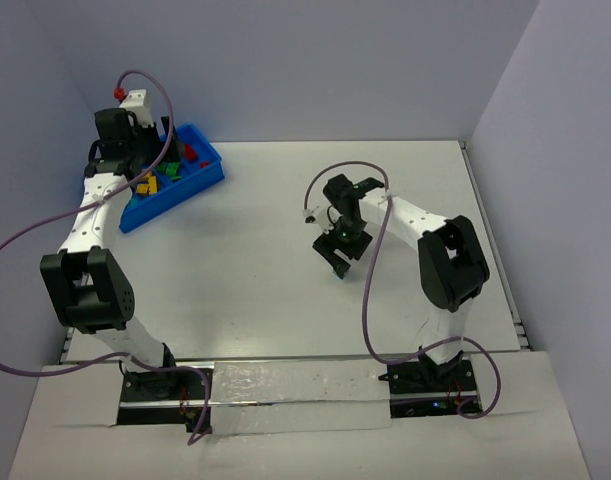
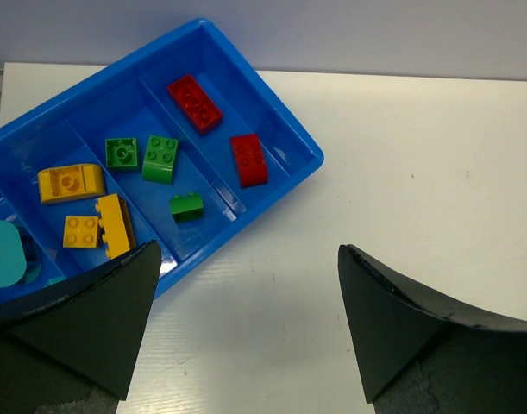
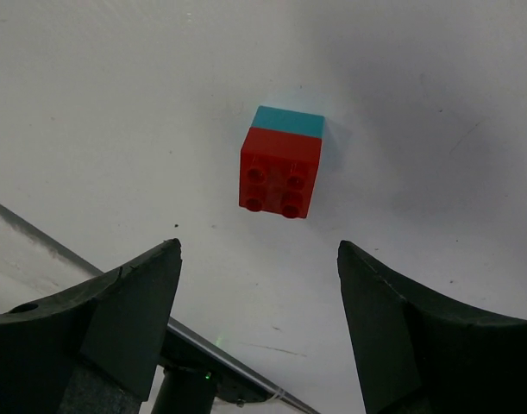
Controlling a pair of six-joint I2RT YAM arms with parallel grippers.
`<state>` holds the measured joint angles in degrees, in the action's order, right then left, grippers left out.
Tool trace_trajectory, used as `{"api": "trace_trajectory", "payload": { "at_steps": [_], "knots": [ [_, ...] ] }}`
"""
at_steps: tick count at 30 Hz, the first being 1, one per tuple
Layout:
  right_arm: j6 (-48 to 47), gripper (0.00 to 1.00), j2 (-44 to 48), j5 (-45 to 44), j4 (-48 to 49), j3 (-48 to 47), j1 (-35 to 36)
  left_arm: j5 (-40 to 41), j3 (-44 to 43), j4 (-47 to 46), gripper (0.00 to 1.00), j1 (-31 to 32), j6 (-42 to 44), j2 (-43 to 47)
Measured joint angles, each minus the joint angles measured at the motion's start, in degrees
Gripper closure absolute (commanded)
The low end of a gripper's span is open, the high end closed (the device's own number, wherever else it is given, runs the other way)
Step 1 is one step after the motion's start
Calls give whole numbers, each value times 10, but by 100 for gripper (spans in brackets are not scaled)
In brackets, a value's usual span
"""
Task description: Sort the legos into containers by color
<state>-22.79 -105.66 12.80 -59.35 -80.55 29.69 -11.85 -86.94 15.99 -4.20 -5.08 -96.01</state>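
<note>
The blue bin (image 1: 207,160) stands at the table's far left. In the left wrist view, the bin (image 2: 99,112) holds two red bricks (image 2: 194,103), three green bricks (image 2: 160,159), yellow bricks (image 2: 70,182) and a teal piece (image 2: 4,253), each colour in its own compartment. My left gripper (image 2: 248,250) is open and empty, above the table by the bin's edge; it also shows in the top view (image 1: 125,160). My right gripper (image 3: 259,245) is open and empty. Just ahead of it on the table lies a red brick (image 3: 280,172) joined to a teal brick (image 3: 287,121). In the top view the right gripper (image 1: 337,258) hides most of that pair.
Grey walls close the table at the back and both sides. A metal strip (image 1: 285,385) runs along the near edge between the arm bases. Purple cables (image 1: 370,300) loop off both arms.
</note>
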Motion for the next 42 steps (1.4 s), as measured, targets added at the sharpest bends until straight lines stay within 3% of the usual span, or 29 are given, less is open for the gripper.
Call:
{"api": "trace_trajectory", "payload": {
  "at_steps": [10,31,37,42],
  "knots": [
    [37,32,-40,-44,21,-17,14,1,8,0,7,0,6,2],
    [52,44,-72,-59,43,-27,24,1,8,0,7,0,10,4],
    [52,64,-78,-59,45,-30,25,1,8,0,7,0,10,4],
    [50,96,-79,-48,47,-31,23,-3,8,1,6,0,11,4]
  ]
}}
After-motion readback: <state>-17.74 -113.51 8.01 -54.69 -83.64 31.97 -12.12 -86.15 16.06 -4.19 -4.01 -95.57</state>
